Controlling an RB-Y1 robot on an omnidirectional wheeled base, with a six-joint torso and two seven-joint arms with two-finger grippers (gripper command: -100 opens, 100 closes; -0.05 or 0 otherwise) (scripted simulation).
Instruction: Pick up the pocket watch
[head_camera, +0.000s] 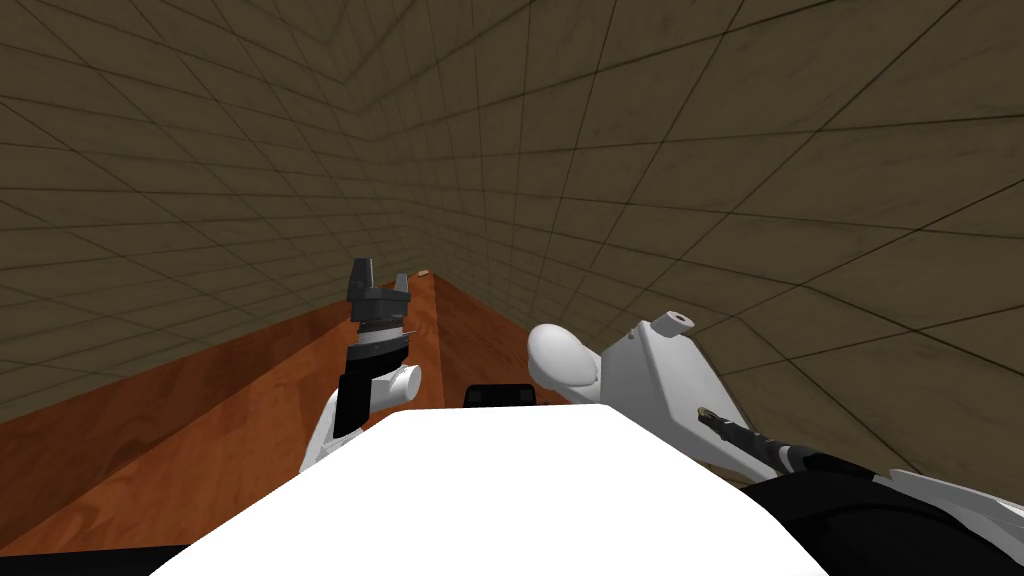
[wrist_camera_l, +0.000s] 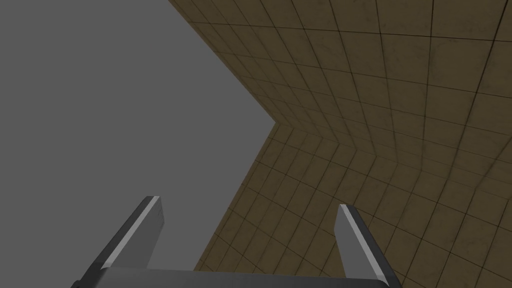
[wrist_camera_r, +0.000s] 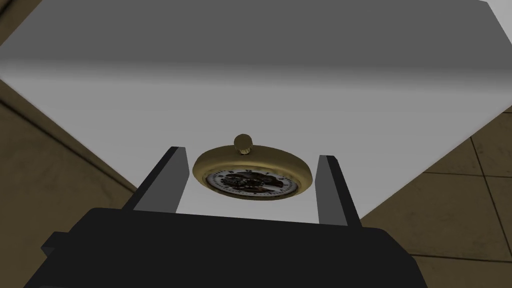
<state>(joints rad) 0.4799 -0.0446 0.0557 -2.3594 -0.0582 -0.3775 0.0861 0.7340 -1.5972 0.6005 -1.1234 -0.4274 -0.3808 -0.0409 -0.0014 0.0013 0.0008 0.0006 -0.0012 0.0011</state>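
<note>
The pocket watch (wrist_camera_r: 252, 175) is gold-rimmed with a white dial and a small crown, and it lies flat on a white surface (wrist_camera_r: 250, 75). My right gripper (wrist_camera_r: 252, 155) is open and straddles it, one finger close beside each side of the rim with a thin gap on both sides. My right arm (head_camera: 740, 435) reaches down at the right. Over a reddish wooden counter (head_camera: 250, 410), my left gripper (head_camera: 378, 290) is raised; in its own wrist view, the left gripper (wrist_camera_l: 250, 220) is open and holds nothing.
The white surface ends close to the watch, with brown tiled floor (wrist_camera_r: 450, 200) beyond its edge. Tiled walls (head_camera: 650, 150) close in around the wooden counter. A small tan object (head_camera: 424, 271) lies at the counter's far end.
</note>
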